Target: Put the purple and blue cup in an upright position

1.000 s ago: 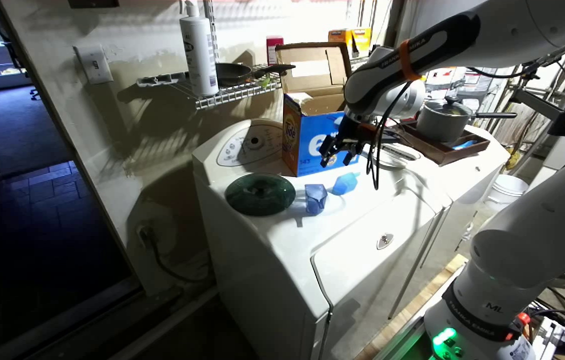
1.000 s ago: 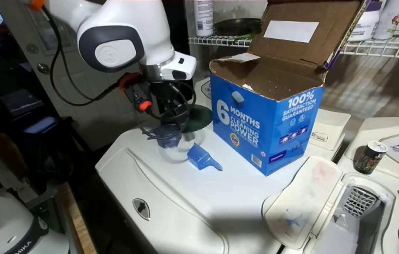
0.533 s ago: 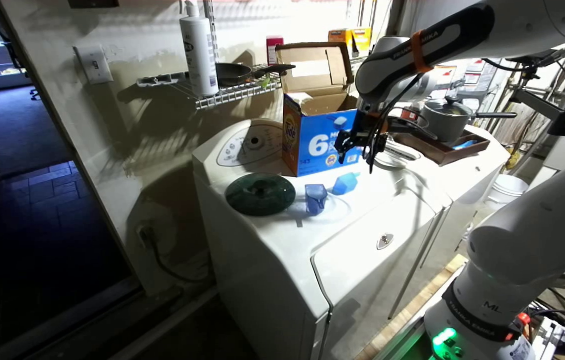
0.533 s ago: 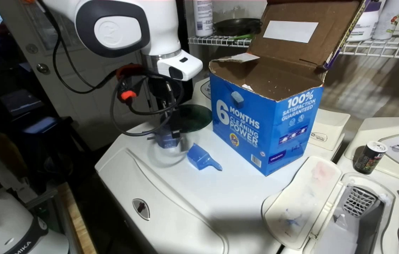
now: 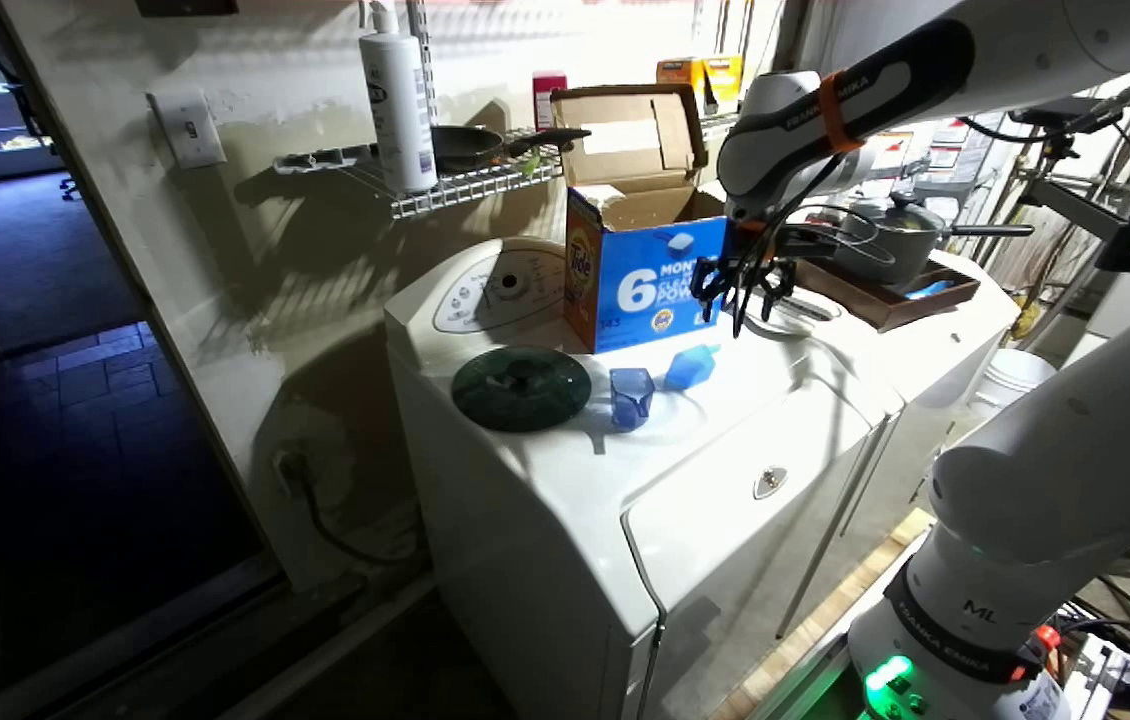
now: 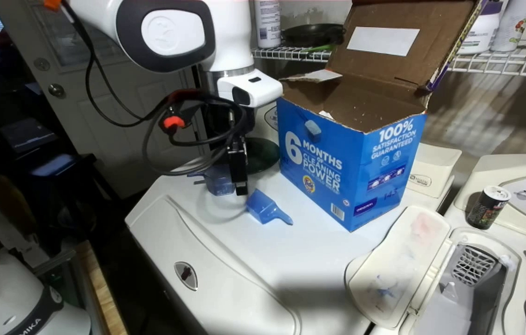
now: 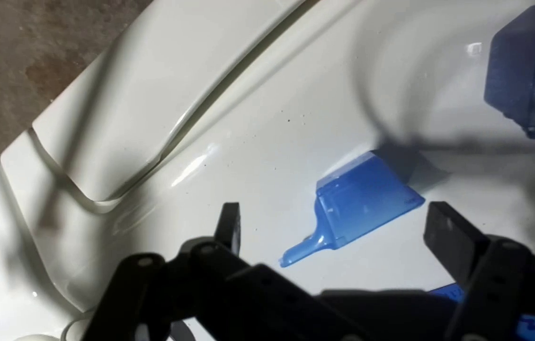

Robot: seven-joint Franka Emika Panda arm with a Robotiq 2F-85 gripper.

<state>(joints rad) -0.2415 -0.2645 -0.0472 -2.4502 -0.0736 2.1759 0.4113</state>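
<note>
Your pincer (image 7: 334,229) has swung away from the green disc (image 5: 522,405); the blue cup (image 7: 364,201), tipped over on the tabletop (image 6: 291,251) near the carton (image 6: 337,163), hasn't shifted. You have nothing gripped, the 2 fingers (image 7: 452,241) spread. Close skewed to the cup's sides and it may spin or slip; descend carelessly and you may clip the carton. In the wrist view, its long axis runs diagonally: handle (image 7: 303,251) lower left, wide end upper right.
</note>
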